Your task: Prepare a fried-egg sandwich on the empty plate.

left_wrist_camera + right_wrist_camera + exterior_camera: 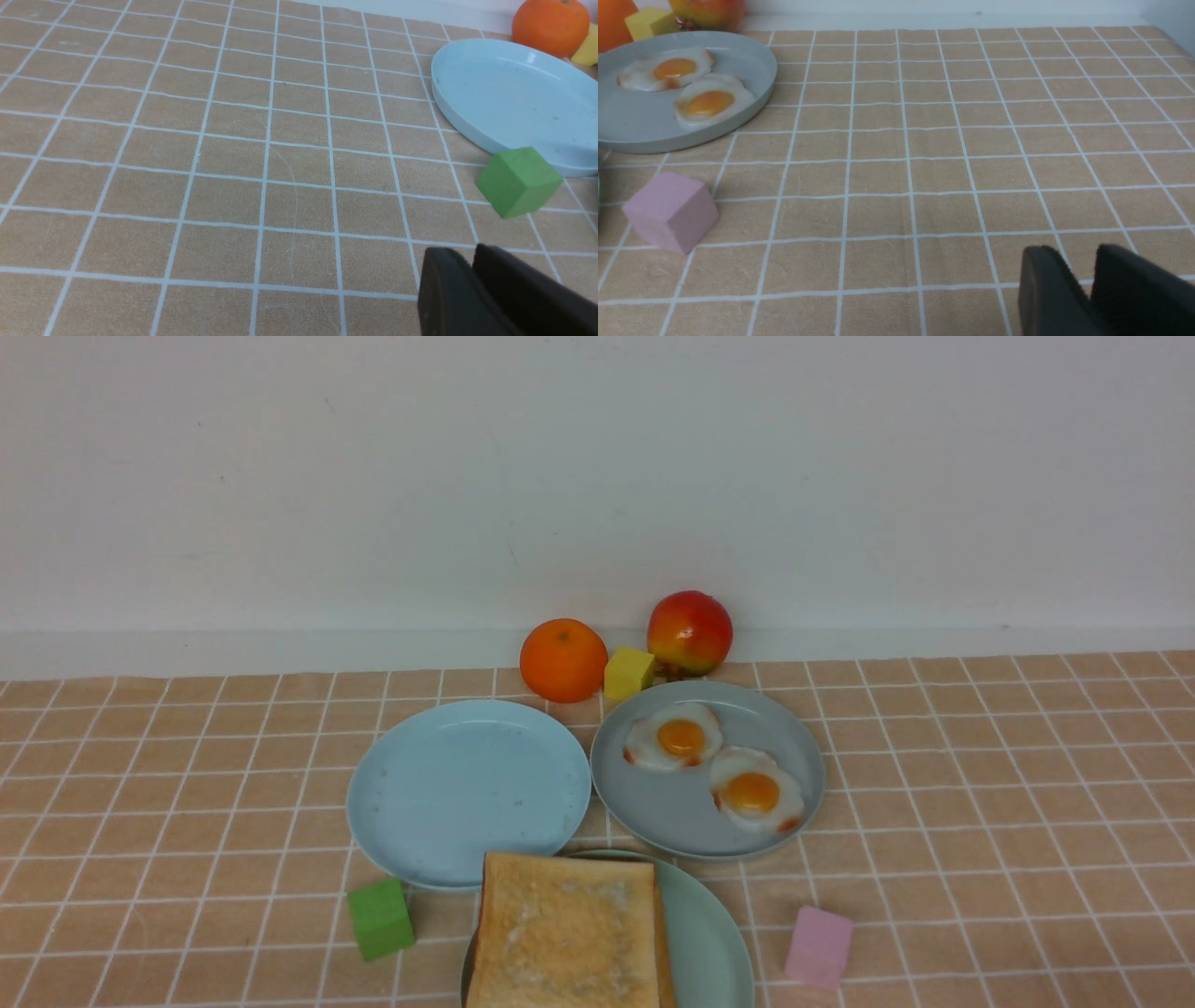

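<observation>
While both arms hang back out of the front view, the sandwich (568, 933) sits on the mint-green plate (714, 943) at the near edge of the table (980, 803), its top toast slice facing up and whatever lies under it hidden. Behind it, the light blue plate (467, 793) is bare, and the grey-blue plate (672, 807) carries two fried eggs (714, 765). The left end effector (472, 280), near a green cube (518, 181), has its fingers pressed nearly together, holding nothing. The right end effector (1083, 284), well apart from a pink cube (670, 211), shows only a narrow gap, also holding nothing.
</observation>
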You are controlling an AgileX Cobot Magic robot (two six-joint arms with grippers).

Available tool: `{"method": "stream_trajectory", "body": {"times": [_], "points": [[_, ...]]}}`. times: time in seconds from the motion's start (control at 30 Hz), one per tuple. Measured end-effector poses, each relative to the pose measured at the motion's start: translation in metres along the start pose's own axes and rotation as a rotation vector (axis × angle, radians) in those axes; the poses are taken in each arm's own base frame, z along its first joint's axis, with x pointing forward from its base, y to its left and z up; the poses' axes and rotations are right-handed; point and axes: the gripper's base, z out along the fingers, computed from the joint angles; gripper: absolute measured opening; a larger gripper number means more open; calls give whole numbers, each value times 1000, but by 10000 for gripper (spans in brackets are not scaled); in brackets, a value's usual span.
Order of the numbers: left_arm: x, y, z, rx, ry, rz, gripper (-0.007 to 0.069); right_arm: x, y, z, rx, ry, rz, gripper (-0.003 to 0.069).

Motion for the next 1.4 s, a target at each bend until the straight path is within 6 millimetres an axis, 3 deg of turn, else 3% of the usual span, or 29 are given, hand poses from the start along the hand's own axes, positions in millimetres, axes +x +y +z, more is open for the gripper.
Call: {"method": "stream_trajectory", "body": {"times": [1.4], "points": [[0, 0, 0, 0, 0, 0, 120, 0, 0, 0, 0, 0, 0, 221]]}}
